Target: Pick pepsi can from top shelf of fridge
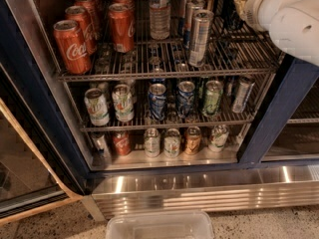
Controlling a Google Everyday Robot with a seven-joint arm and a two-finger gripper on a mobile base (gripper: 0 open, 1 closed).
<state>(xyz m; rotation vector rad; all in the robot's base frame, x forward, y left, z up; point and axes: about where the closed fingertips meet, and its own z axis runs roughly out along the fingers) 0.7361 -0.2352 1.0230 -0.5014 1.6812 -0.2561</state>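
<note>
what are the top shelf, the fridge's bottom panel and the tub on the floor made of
Top shelf: thin metal wire, silvery, glossy; its rods glint. Fridge bottom panel: likely stainless steel, brushed; streaky reflections. Tub: probably clear plastic; the floor shows faintly through. The pincer sits top right, over the shelf's right end.
</note>
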